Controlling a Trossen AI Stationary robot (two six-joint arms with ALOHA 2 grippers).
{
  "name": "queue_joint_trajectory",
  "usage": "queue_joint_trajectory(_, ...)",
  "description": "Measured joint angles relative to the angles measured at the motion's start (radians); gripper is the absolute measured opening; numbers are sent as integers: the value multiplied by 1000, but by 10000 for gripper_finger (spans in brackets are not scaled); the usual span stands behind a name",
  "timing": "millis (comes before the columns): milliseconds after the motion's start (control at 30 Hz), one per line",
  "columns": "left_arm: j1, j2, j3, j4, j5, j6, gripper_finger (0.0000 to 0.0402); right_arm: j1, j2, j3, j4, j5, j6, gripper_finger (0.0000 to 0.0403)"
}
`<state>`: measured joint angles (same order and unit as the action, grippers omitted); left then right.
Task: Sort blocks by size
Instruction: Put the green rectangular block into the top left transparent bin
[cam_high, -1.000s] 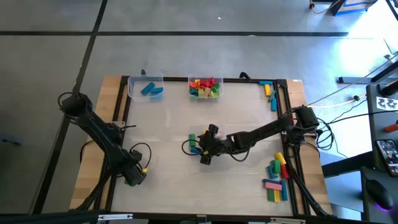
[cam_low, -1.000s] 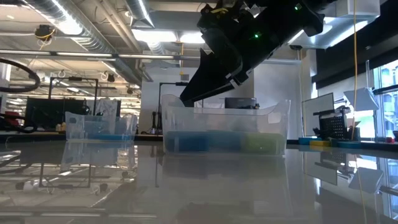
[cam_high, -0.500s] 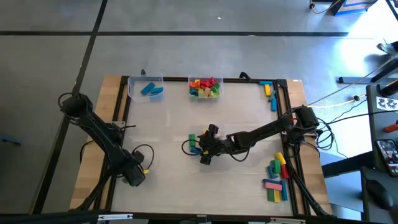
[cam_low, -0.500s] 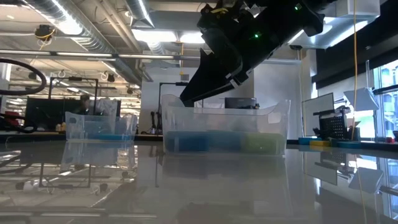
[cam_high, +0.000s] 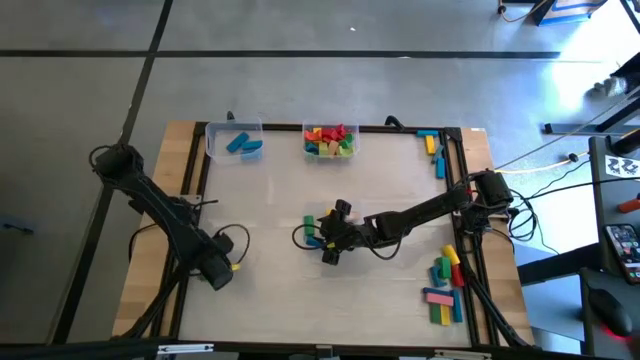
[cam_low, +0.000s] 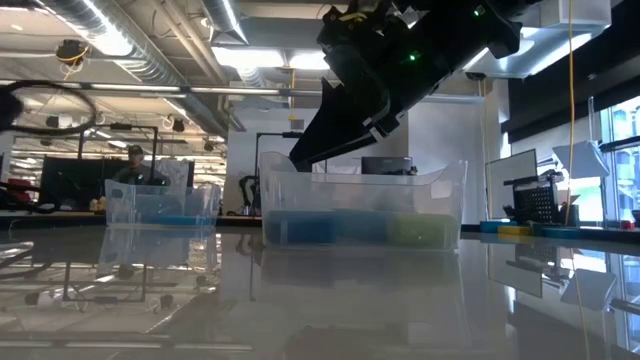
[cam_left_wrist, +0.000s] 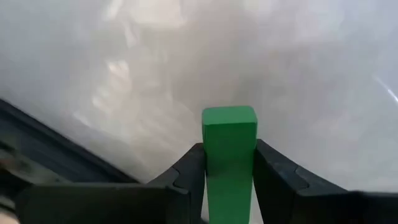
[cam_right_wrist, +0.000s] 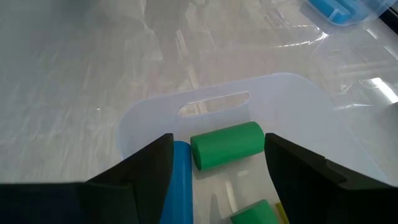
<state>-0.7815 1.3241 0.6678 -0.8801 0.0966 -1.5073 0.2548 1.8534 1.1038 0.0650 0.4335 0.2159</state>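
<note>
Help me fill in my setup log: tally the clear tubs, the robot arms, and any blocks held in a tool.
Clear tubs: 3 (far-left tub, far-middle tub, centre tub)
Robot arms: 2 (left arm, right arm)
Blocks held in a tool: 1 (green block, in the left tool)
Total: 6

A bright green block sits between the dark fingers of the left claw above a pale, glossy worktop. Past the black right claw, a green cylinder lies beside a blue block in a clear tub. Another tub mixes red, yellow and green blocks; a third holds blue blocks.
</note>
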Motion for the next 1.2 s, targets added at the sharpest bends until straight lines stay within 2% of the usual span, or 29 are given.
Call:
queue_joint_trajectory(167, 87, -86, 0, -25, -100, 105, 106, 0, 0, 0, 0, 0, 0, 248)
queue_joint_trajectory(300, 168, -152, 1, -32, -232, 208, 104, 0, 0, 0, 0, 0, 0, 248)
queue_joint_trajectory(433, 256, -212, 1, -28, -321, 314, 105, 0, 0, 0, -9, 0, 12, 248)
queue_joint_trajectory(800, 522, -303, 1, -13, -660, 552, 113, 0, 0, 0, -14, 0, 15, 248)
queue_joint_trajectory(1033, 716, -311, 1, 63, -755, 760, 114, 0, 0, 0, -14, 0, 15, 248)
queue_joint_trajectory(1200, 878, -311, 1, 185, -759, 942, 115, 0, 0, 0, -14, 0, 15, 248)
